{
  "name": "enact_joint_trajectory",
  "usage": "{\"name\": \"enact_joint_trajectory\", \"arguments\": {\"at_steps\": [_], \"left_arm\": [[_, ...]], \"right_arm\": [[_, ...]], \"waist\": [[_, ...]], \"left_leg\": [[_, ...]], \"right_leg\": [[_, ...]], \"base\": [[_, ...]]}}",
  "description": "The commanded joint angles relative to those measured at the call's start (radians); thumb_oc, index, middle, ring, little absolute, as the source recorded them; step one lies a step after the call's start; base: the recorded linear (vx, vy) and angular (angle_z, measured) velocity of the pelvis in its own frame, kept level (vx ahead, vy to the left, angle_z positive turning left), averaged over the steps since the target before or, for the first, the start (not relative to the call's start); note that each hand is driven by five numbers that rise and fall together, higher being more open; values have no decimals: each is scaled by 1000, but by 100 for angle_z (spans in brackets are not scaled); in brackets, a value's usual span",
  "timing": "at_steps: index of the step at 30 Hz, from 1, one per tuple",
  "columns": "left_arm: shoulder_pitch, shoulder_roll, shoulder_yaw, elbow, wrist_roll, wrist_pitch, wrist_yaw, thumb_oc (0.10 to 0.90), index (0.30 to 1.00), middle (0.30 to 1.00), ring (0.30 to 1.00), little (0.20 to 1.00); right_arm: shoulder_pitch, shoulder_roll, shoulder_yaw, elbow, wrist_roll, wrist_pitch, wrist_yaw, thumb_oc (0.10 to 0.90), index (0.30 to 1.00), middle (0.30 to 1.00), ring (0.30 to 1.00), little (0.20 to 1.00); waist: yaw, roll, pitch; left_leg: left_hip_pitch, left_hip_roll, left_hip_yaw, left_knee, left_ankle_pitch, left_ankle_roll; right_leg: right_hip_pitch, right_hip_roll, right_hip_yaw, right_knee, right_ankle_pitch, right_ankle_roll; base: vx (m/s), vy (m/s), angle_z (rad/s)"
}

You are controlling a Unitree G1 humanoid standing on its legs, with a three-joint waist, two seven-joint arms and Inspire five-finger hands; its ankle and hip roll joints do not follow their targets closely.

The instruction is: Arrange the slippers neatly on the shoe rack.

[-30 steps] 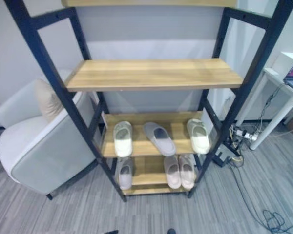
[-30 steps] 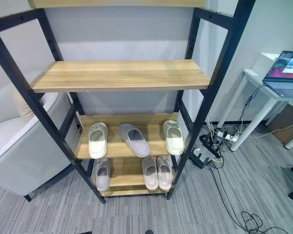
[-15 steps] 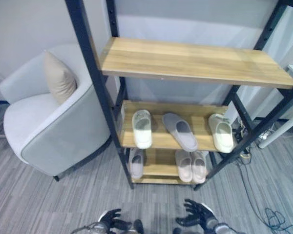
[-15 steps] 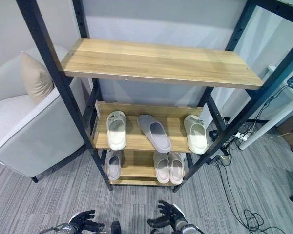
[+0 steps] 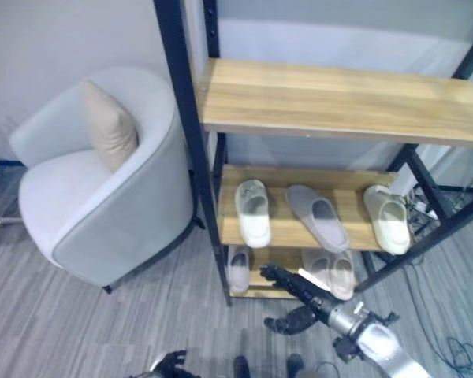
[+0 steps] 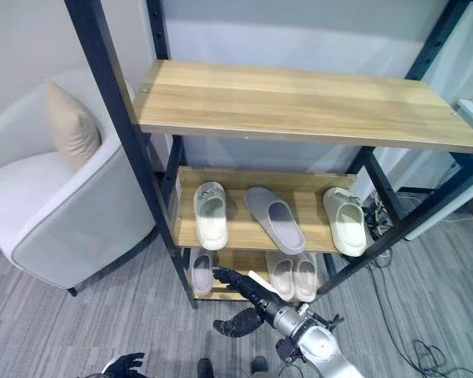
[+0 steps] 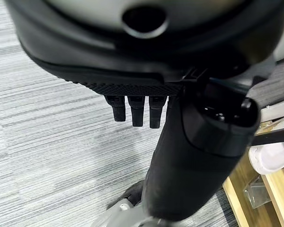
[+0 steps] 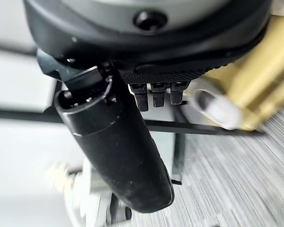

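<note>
My right hand (image 5: 293,285), fingers straight and empty, could shove the skewed grey felt slipper (image 5: 318,216) further askew on the black-framed wooden shoe rack (image 5: 323,98) if I reach carelessly.

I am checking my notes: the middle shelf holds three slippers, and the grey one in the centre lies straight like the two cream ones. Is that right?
Not quite. The middle shelf does hold three slippers, but the grey slipper in the centre lies at an angle, not straight like the cream slippers. The right eye view shows this.
</note>
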Motion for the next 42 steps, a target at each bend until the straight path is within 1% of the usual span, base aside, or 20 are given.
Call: {"name": "enact_joint_trajectory", "arguments": {"at_steps": [1, 2, 3, 5, 6, 7, 9, 12, 13, 14, 18, 20, 22, 27, 30, 32, 35, 40, 41, 42], "left_arm": [[-51, -59, -59, 21, 69, -19, -6, 800, 900, 900, 900, 900], [-43, -65, -69, 15, 93, -21, -8, 800, 900, 900, 900, 900], [-25, -76, -101, 11, 126, -25, -14, 800, 900, 900, 900, 900], [-25, -77, -103, 11, 126, -25, -14, 800, 900, 900, 900, 900], [-11, -80, -117, 17, 134, -26, -18, 800, 900, 900, 900, 900], [0, -74, -105, 20, 137, -25, -20, 800, 900, 900, 900, 900], [12, -66, -86, 28, 133, -24, -22, 800, 900, 900, 900, 900], [24, -54, -63, 41, 129, -20, -21, 800, 900, 900, 900, 900], [23, -54, -63, 41, 129, -20, -21, 800, 900, 900, 900, 900], [26, -45, -51, 49, 123, -17, -20, 800, 900, 900, 900, 900], [17, -30, -21, 42, 82, -19, -11, 800, 900, 900, 900, 900], [12, -30, -21, 38, 74, -20, -9, 800, 900, 900, 900, 900], [-4, -34, -46, 25, 71, -26, -5, 800, 900, 900, 900, 900], [-37, -41, -86, -22, 35, -39, 4, 800, 900, 900, 900, 900], [-69, -51, -118, -50, 18, -46, 19, 800, 900, 900, 900, 900], [-72, -53, -122, -58, 13, -49, 21, 800, 900, 900, 900, 900], [-75, -54, -129, -61, 15, -53, 22, 800, 900, 900, 900, 900], [-78, -48, -133, -65, 5, -57, 32, 800, 900, 900, 900, 900], [-78, -50, -135, -60, 7, -57, 35, 800, 900, 900, 900, 900], [-77, -53, -139, -53, 8, -57, 36, 800, 900, 900, 900, 900]], "right_arm": [[-194, -33, -83, -72, -156, -101, -141, 800, 900, 900, 900, 900], [-209, -58, -110, -92, -213, -111, -161, 800, 900, 900, 900, 900], [-223, -85, -171, -97, -250, -126, -223, 800, 900, 900, 900, 900], [-220, -85, -174, -98, -250, -126, -223, 800, 900, 900, 900, 900], [-239, -88, -216, -91, -268, -124, -272, 800, 900, 900, 900, 900], [-258, -107, -270, -92, -303, -119, -304, 800, 900, 900, 900, 900], [-255, -123, -326, -63, -319, -118, -341, 800, 900, 900, 900, 900], [-276, -126, -380, 2, -349, -101, -404, 800, 900, 900, 900, 900], [-277, -126, -380, 4, -350, -102, -405, 800, 900, 900, 900, 900], [-298, -134, -397, 56, -352, -92, -436, 800, 900, 900, 900, 900], [-365, -171, -408, 122, -370, -76, -480, 800, 900, 900, 900, 900], [-384, -171, -402, 137, -371, -74, -493, 800, 900, 900, 900, 900], [-446, -178, -396, 169, -362, -67, -524, 800, 900, 900, 900, 900], [-526, -187, -375, 235, -371, -53, -582, 800, 900, 900, 900, 900], [-601, -186, -349, 297, -364, -37, -623, 800, 900, 900, 900, 900], [-595, -186, -352, 304, -346, -40, -626, 800, 900, 900, 900, 900], [-581, -188, -368, 317, -353, -41, -641, 800, 900, 900, 900, 900], [-601, -142, -373, 327, -298, -58, -664, 800, 900, 900, 900, 900], [-610, -127, -376, 333, -279, -64, -671, 764, 846, 846, 846, 846], [-619, -114, -376, 336, -260, -69, -679, 519, 479, 479, 479, 479]], "waist": [[9, 6, -15], [13, 5, -20], [14, 8, -25], [16, 9, -24], [20, 10, -27], [26, 9, -28], [32, 9, -28], [43, 8, -27], [43, 8, -27], [52, 7, -23], [74, 1, 3], [76, 1, 7], [87, -2, 31], [96, -2, 68], [109, -3, 112], [114, 0, 126], [122, 4, 141], [138, 16, 161], [142, 20, 163], [145, 21, 166]], "left_leg": [[14, 130, -85, -7, -61, -116], [14, 131, -89, -7, -65, -117], [20, 131, -95, -7, -69, -118], [21, 131, -96, -7, -69, -118], [29, 131, -101, -7, -74, -119], [32, 131, -108, -7, -77, -119], [31, 130, -115, -7, -76, -119], [24, 129, -122, -7, -77, -120], [23, 129, -122, -7, -77, -120], [16, 128, -127, -7, -76, -120], [-17, 127, -132, -7, -70, -123], [-28, 126, -133, -7, -67, -124], [-60, 125, -137, -7, -58, -125], [-104, 125, -142, -7, -46, -127], [-161, 122, -150, -7, -28, -132], [-179, 120, -156, -7, -22, -134], [-203, 120, -165, -7, -14, -137], [-234, 115, -178, -7, -4, -141], [-239, 113, -179, -7, -3, -142], [-243, 114, -178, -7, -2, -142]], "right_leg": [[7, 66, -46, 19, -76, -15], [15, 68, -52, 12, -79, -15], [30, 70, -60, 8, -81, -17], [32, 71, -61, 7, -81, -17], [43, 71, -67, 3, -85, -19], [48, 72, -73, -2, -87, -21], [52, 74, -83, -5, -88, -22], [50, 75, -93, -14, -85, -21], [50, 75, -93, -15, -84, -21], [45, 74, -97, -20, -80, -21], [23, 75, -103, -37, -70, -18], [13, 75, -103, -37, -67, -19], [-16, 77, -103, -40, -60, -19], [-56, 78, -102, -41, -53, -19], [-107, 76, -102, -38, -40, -20], [-124, 77, -104, -37, -36, -20], [-142, 77, -115, -37, -34, -20], [-168, 73, -125, -36, -30, -19], [-172, 73, -124, -36, -29, -19], [-177, 74, -123, -37, -27, -20]], "base": [[38, -100, 25], [92, -91, 32], [86, -29, 23], [56, -12, 19], [98, -25, 17], [119, -31, 10], [70, -20, 4], [39, -4, 9], [37, 2, 10], [37, 3, 7], [13, 4, 7], [-24, -1, 4], [-26, 0, 1], [-16, -1, 1], [-39, -3, 1], [2, 9, 10], [9, 2, 7], [11, -5, 4], [3, 2, 12], [-7, 6, 9]]}}
